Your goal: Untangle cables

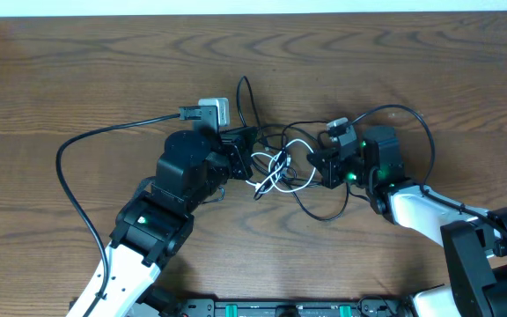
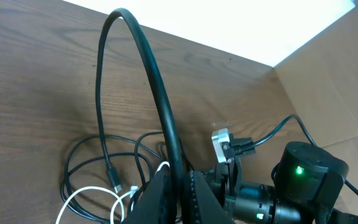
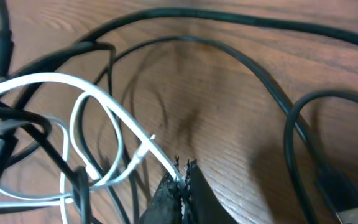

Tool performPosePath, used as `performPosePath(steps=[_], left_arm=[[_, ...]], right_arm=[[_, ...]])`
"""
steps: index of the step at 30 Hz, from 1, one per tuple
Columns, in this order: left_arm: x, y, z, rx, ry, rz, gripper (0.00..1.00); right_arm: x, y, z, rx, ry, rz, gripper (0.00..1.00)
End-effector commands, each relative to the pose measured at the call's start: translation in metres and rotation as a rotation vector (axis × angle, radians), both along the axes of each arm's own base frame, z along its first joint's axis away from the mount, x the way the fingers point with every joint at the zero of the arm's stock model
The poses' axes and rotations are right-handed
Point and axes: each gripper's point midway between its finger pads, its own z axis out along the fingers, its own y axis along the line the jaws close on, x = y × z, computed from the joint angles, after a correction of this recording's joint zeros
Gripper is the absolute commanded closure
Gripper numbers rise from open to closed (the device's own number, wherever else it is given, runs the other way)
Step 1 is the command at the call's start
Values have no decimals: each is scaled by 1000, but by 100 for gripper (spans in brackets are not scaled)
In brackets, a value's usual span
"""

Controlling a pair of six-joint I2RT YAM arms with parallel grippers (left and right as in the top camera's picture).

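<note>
Looking down from overhead, we found the cables (image 1: 280, 157) bunched on the tabletop (image 1: 77, 70) between the two arms. The knot's long axis ran side to side, from the left fingers (image 1: 240, 158) to the right fingers (image 1: 319, 164). The white cord (image 1: 275, 172) lay looped in the middle, with thin black loops spreading out around it.

From the left wrist, we saw the left fingers (image 2: 159, 194) shut on a black cable (image 2: 154, 81). It rose steeply out of them, arched over and dropped to a small plug end (image 2: 113, 178) pointing down at the wood.

From the right wrist, the right fingers (image 3: 197, 193) were pinched together beside the white cord (image 3: 104, 99). It ran up and to the left from their tips, then curled into loops among the black strands.

We judged that only the left grip was set and the pull was still to come. To do it well, we would draw the two ends apart slowly along that side-to-side axis and keep them low. We would also watch whether the white loops cinched around a black strand. If they tightened, easing off and taking hold nearer the crossing seemed wiser than hauling harder.
</note>
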Motion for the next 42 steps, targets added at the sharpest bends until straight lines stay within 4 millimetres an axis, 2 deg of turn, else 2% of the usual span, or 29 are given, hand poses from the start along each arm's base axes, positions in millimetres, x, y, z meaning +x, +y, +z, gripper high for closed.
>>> performPosePath(steps=[1, 3, 7, 13, 17, 21, 22, 24, 26, 27, 28, 29, 32, 36, 39, 42], left_arm=[[0, -1, 7, -19, -9, -4, 92], [0, 0, 7, -19, -8, -4, 92], [-1, 0, 6, -16, -4, -3, 92], [1, -1, -5, 1, 29, -3, 92], [2, -2, -18, 23, 69, -3, 92], [4, -3, -29, 40, 102, -3, 92], [4, -3, -32, 43, 108, -3, 92], [4, -6, -36, 38, 126, -16, 92], [1, -12, -34, 13, 134, -45, 92], [-1, -16, -32, -1, 132, -69, 92], [-3, -20, -29, -17, 128, -95, 92], [-4, -23, -26, -29, 125, -113, 92], [-6, -28, -23, -44, 121, -141, 92], [-6, -28, -23, -44, 116, -142, 92], [-6, -31, -18, -53, 93, -161, 92], [-8, -41, -4, -98, 53, -220, 92]], right_arm=[[-8, 9, 40, 164, -3, 80, 99], [-13, 2, 72, 264, -21, 121, 99], [-24, -33, 151, 424, -119, 150, 99], [-44, -81, 248, 443, -426, 78, 99], [-66, -95, 298, 440, -605, 37, 99], [-85, -97, 326, 433, -729, 49, 99], [-86, -97, 327, 432, -733, 52, 99], [-82, -97, 316, 445, -660, 42, 99], [-71, -99, 298, 457, -559, 10, 98], [-65, -100, 287, 459, -507, -6, 94], [-58, -101, 271, 464, -434, -27, 83], [-53, -101, 260, 472, -377, -47, 78], [-39, -98, 221, 507, -162, -116, 73], [-31, -78, 178, 544, 96, -143, 60], [-30, -57, 156, 542, 200, -112, 58], [-30, -39, 134, 519, 277, -100, 57]])
